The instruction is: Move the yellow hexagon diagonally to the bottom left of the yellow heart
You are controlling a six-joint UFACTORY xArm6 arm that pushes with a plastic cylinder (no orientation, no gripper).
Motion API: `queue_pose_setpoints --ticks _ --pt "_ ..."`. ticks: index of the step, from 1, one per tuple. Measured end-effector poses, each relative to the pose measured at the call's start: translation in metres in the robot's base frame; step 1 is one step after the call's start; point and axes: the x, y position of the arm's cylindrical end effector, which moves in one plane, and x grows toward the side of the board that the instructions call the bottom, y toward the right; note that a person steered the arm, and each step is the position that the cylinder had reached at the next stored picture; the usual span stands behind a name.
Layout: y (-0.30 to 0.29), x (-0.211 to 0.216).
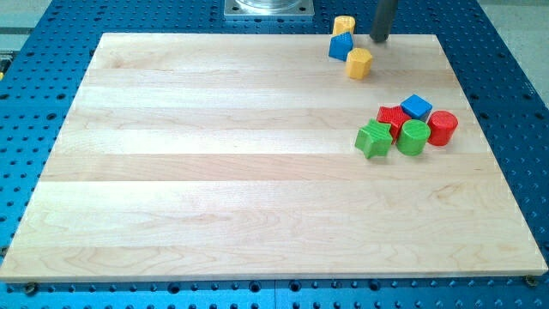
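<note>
Approach step: my tip, a bare rod w/ no fingers to open or shut, is just right of yellow heart. Yellow hexagon sits below-right of heart; next push needs leftward shove.

My tip just beside yellow hexagon

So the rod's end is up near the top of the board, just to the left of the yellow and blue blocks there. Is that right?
Not quite. In the camera view my tip is near the view's top, but to the right of those blocks, not the left. The yellow heart, the blue block and the yellow hexagon all lie to its left, and my tip touches none of them.
</note>
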Motion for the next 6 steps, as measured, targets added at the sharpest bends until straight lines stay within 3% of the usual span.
queue_pose_setpoints --ticks 1,2,3,4,5,6 --pt "-0.001 0.048" --pt "-0.055 0.076" --pt "-0.067 0.114" --pt "-0.114 0.122" --pt "-0.216 0.107" --pt "-0.275 0.106"
